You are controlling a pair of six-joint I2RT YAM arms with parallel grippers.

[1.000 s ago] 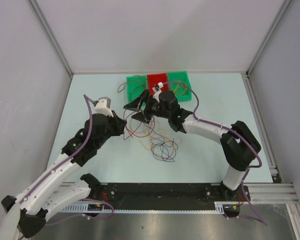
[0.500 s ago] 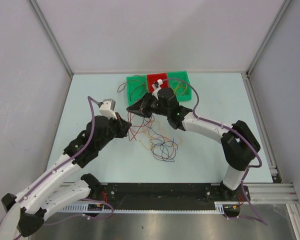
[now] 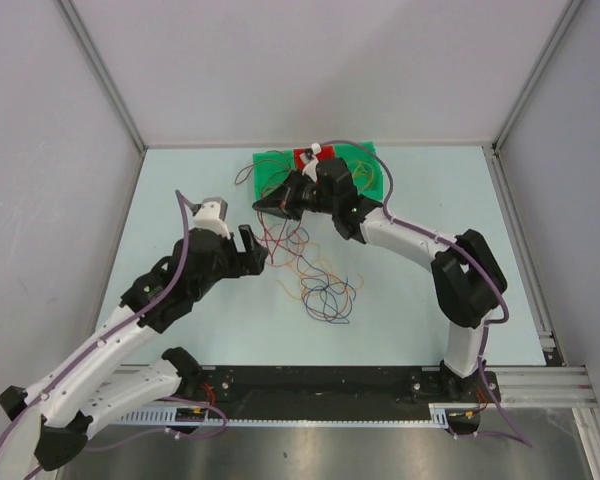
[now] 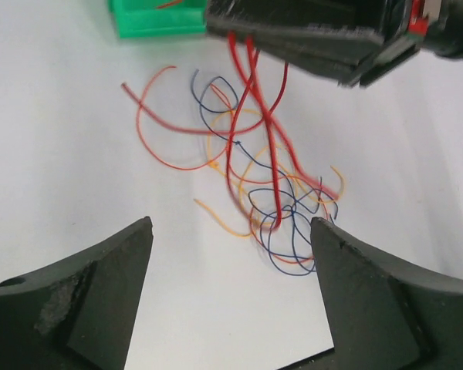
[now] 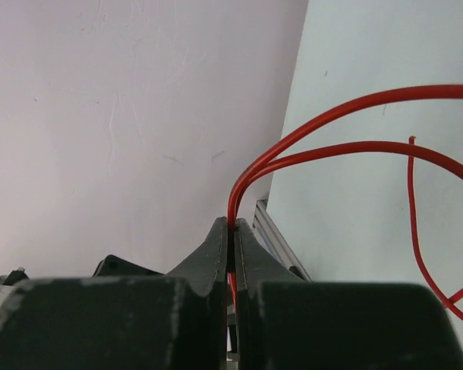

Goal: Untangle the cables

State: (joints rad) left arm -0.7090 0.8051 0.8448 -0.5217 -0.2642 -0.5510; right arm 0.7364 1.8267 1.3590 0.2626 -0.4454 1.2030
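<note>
On the left of the pale table [image 3: 460, 190], the left gripper [image 4: 231, 231] hovers with its jaws spread wide and nothing between them, pointed toward the heap. Just right of it, the cables [image 3: 325, 290] lie loose near the middle of the table, a tangle of blue, orange and red loops resting on the surface. A red cable [image 4: 274, 154] climbs out of that tangle as a doubled strand and runs up to the right gripper [image 5: 231, 231]. That gripper is pressed tight together on the strand's bend and holds it above the table, at the far side of the heap. Directly behind it sits a tray [image 3: 275, 165] with green end sections and a red middle, and a few thin wires lie in it.
</note>
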